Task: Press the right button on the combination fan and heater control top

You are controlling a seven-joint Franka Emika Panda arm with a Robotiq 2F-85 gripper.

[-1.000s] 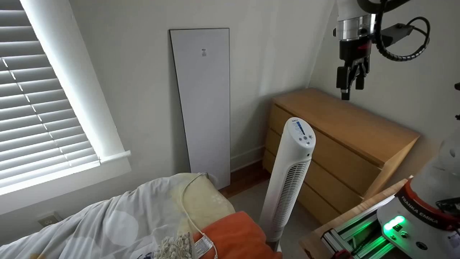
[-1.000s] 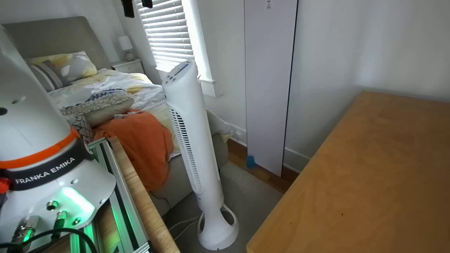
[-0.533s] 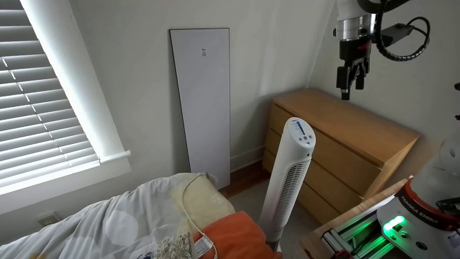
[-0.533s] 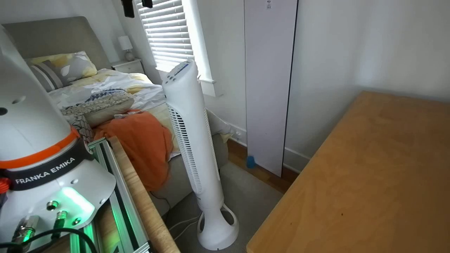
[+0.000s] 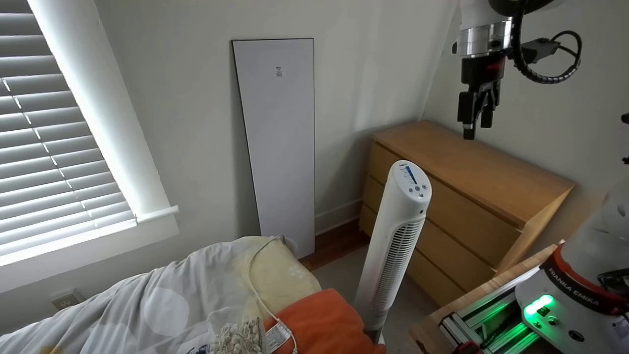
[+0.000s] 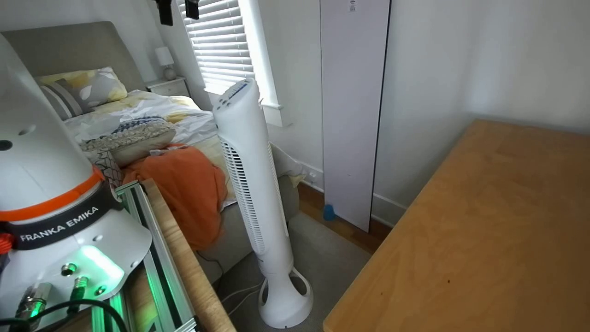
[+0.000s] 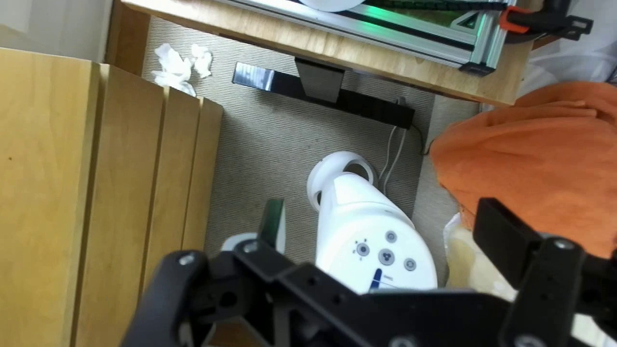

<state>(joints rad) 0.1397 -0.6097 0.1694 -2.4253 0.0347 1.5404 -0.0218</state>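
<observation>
The combination fan and heater is a slim white tower, standing upright in both exterior views (image 5: pixel 393 250) (image 6: pixel 251 193) and in the wrist view (image 7: pixel 359 193). Its slanted oval control top (image 5: pixel 409 178) (image 6: pixel 236 94) (image 7: pixel 337 262) bears a blue strip and several round grey buttons. The button with small marks around it (image 5: pixel 424 187) (image 7: pixel 362 249) is the right one in that exterior view but the left one in the wrist view. A plain side button (image 7: pixel 409 264) lies opposite. My gripper (image 5: pixel 477 130) (image 6: pixel 179 20) (image 7: pixel 383 217) is open, empty, pointing down, above and apart from the tower; its linkage hides part of the control top.
A wooden dresser (image 5: pixel 471 162) (image 6: pixel 461 221) (image 7: pixel 43 193) stands beside the tower. A bed with an orange blanket (image 5: pixel 324 319) (image 6: pixel 184 193) (image 7: pixel 540 154) is on its other side. A flat white panel (image 5: pixel 282 142) (image 6: pixel 352 106) leans on the wall. The robot's wooden table (image 7: pixel 409 70) is close by.
My gripper has moved slightly left and down in both exterior views over the last half second. It stays open. The tower has not moved.
</observation>
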